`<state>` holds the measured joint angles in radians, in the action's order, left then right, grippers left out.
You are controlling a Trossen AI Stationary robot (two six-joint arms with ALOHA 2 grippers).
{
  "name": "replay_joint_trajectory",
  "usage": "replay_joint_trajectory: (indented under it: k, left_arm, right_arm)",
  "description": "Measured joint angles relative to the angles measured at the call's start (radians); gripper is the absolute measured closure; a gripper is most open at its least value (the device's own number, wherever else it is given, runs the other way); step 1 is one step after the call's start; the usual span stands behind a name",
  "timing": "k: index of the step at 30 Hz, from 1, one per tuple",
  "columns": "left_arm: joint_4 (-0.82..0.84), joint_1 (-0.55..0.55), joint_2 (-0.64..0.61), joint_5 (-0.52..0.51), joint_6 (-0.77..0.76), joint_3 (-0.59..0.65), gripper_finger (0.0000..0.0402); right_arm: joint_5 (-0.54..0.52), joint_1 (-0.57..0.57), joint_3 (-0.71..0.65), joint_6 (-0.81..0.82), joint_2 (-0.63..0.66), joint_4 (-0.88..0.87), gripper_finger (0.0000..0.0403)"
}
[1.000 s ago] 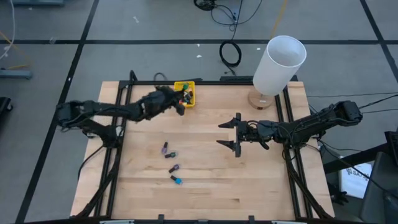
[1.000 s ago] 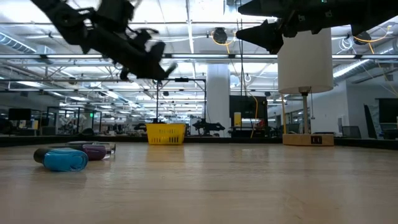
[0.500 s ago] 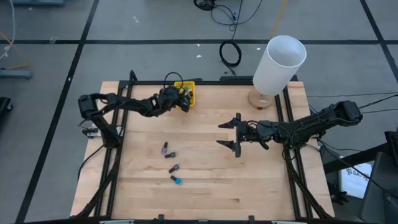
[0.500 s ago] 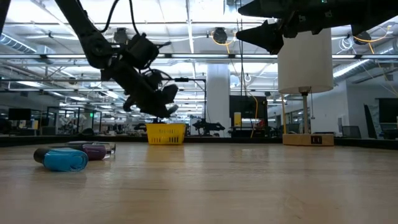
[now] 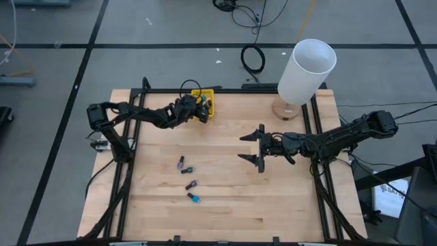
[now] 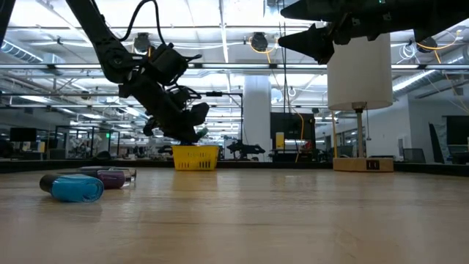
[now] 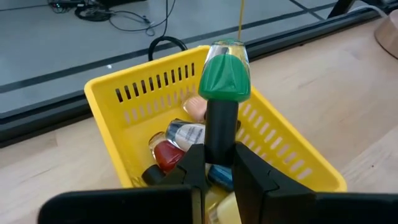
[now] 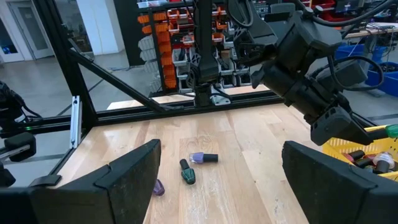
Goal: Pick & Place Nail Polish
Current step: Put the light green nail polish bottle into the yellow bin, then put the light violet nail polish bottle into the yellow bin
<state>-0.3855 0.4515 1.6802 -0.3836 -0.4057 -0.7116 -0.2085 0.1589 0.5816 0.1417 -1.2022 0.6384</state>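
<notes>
Left wrist view fills its centre with a green bottle (image 7: 224,78), my left tool (image 7: 219,163) clamped on its dark cap, body pointing away over the yellow bin (image 7: 124,93). Several bottles already lie in the bin. In the high view this tool (image 5: 199,109) sits at the upper middle of the counter (image 5: 225,205), right at the bin (image 5: 203,93).

I judge these bottles light and rigid, glass bodies that are smooth and could chip if dropped hard. The cap is the better hold: narrow, matte, and it fits between the fingers.

Four more bottles lie on the counter, lower left of centre in the high view: a purple one (image 5: 181,162), a green one (image 5: 188,169), another purple (image 5: 192,184) and a blue one (image 5: 194,198). Lying flat, they may roll.

My right tool (image 5: 255,146) hangs mid-counter with its fingers wide apart, holding nothing.
</notes>
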Motion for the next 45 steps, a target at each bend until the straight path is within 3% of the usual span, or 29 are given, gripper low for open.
replay_joint_trajectory:
  k: [34, 45]
  left_arm:
    - [0.0, 0.0, 0.0, -0.01, 0.007, 0.0, 0.0344]
    - [-0.001, 0.0, -0.002, -0.01, 0.015, 0.0, 0.0235]
  right_arm:
    - [0.0, 0.0, 0.0, -0.004, 0.0, 0.0, 0.0083]
    - [0.0, 0.0, 0.0, -0.004, 0.0, -0.001, 0.0083]
